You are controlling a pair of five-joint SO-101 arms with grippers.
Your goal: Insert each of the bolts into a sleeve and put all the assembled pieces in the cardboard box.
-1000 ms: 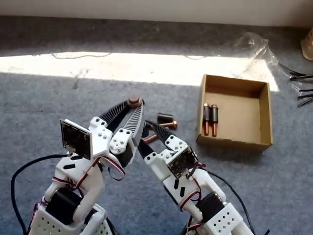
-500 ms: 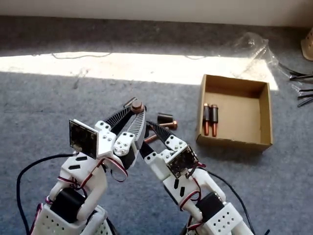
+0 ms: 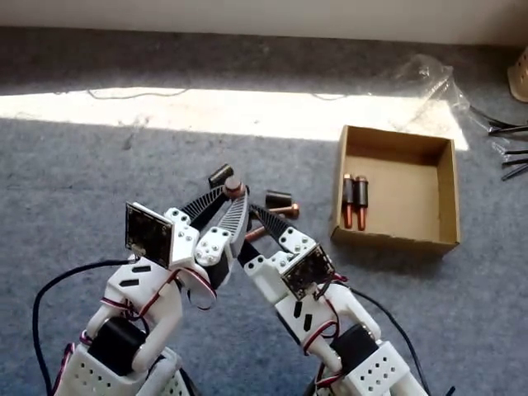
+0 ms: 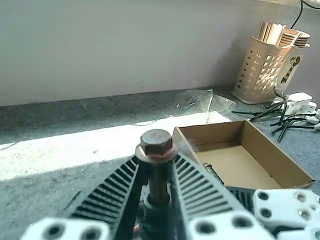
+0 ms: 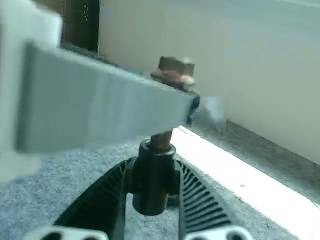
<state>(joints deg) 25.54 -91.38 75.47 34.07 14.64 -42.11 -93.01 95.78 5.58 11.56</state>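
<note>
So here's what we've got: the left tool is clamped on a bolt, its ribbed black fingers closed around the shank just under the washer, hex head pointing up. The right tool sits lower and is closed around a sleeve, held upright with the open end on top.

What matters for us is the alignment. The bolt's long axis is vertical and lines up with the sleeve's bore, bolt directly above sleeve. From the right wrist the coppery shank looks like it's already just inside the sleeve's mouth, though we can't tell how deep. We reckon the next move is a straight push down along that axis, and any tilt would probably jam it at the rim.

Materials: the bolt is copper-coloured metal with a slightly worn hex head and a flat washer. The sleeve is a smooth dark cylinder, likely slippery in ribbed fingers.

Further out on the grey carpet-like worktop, a spare sleeve lies just past the tools and a second sleeve sits touching a loose bolt. The box, plain brown cardboard with an open top, is off on the right arm's side, so that arm is nearer. Two finished pieces lie side by side in it
</note>
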